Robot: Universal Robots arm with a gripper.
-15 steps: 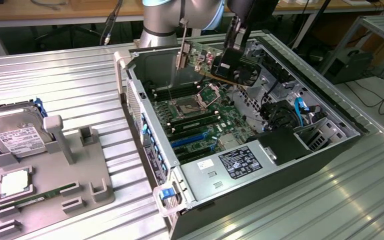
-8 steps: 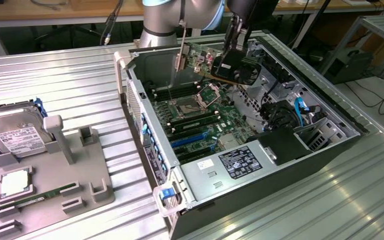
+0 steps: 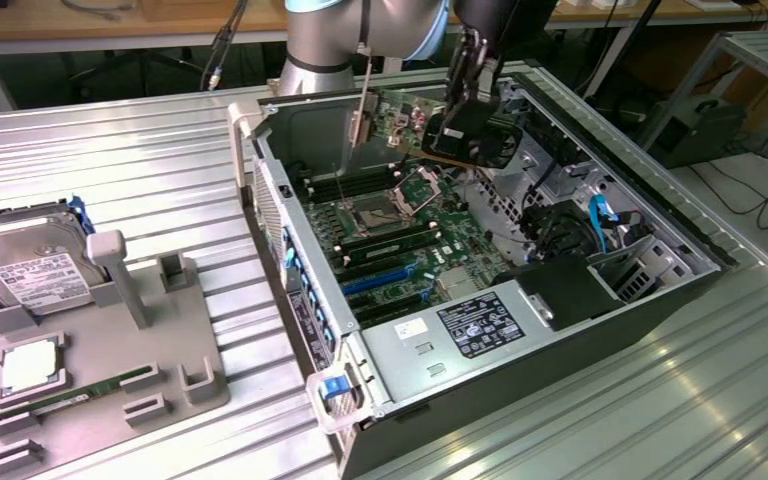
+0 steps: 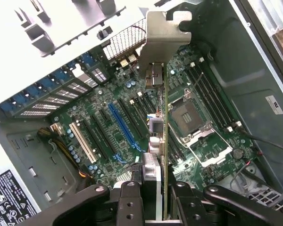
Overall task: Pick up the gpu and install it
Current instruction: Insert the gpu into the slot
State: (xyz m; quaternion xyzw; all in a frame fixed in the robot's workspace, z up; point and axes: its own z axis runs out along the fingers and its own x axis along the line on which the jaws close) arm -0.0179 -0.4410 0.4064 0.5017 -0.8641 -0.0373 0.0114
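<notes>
The gpu (image 3: 404,118) is a green card with a silver end bracket (image 3: 357,125). It hangs upright above the open computer case (image 3: 584,120), over the motherboard (image 3: 424,245). My gripper (image 3: 464,130) is shut on its far end, by the black fan side. In the wrist view the gpu (image 4: 165,136) runs edge-on away from my gripper (image 4: 155,200), and its bracket (image 4: 162,37) reaches toward the case's rear slot openings. A blue expansion slot (image 4: 125,129) lies on the board below, a little to one side of the card's edge.
The CPU socket (image 4: 188,115) and memory slots sit close beside the card. Black cables and a drive cage (image 3: 571,240) fill the case's right side in the exterior view. A grey holder (image 3: 157,340) at the exterior view's left carries a hard drive (image 3: 37,270), a CPU (image 3: 31,365) and a RAM stick (image 3: 77,392).
</notes>
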